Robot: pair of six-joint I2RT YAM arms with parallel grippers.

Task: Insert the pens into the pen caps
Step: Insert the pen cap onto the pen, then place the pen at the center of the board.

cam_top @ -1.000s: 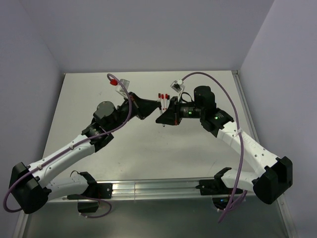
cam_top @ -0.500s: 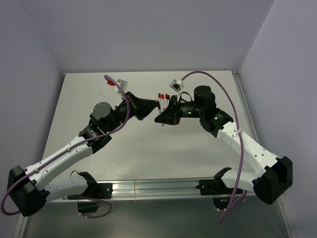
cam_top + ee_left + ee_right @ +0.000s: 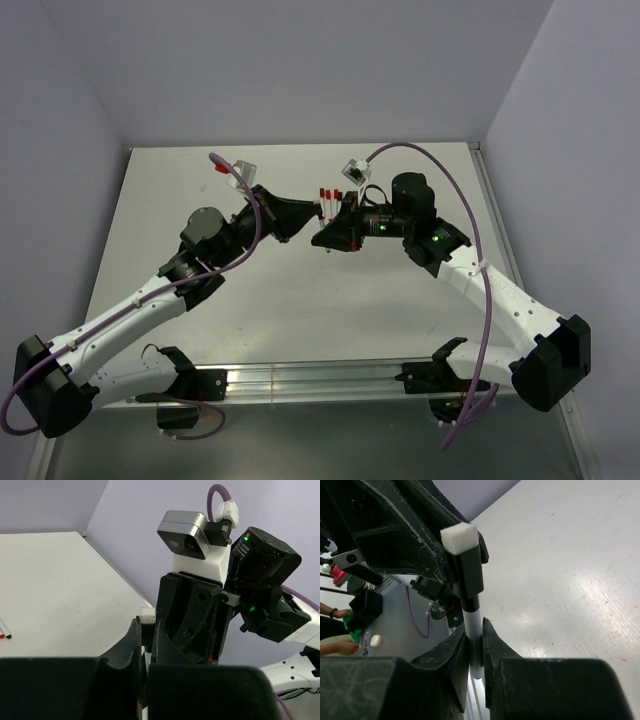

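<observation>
The right claw (image 3: 475,636) is nearly closed, nipping the pen (image 3: 473,621) by its white barrel above the table (image 3: 300,320). The left claw (image 3: 144,652) is pinched shut at the pen's black end; what it holds is hidden.

Both arms are stretching forward and angling inward, wrists facing each other tip to tip, the left gripper (image 3: 299,221) pressing its jaws almost together while the right gripper (image 3: 323,240) is clamping narrowly on a pen (image 3: 474,626).
</observation>
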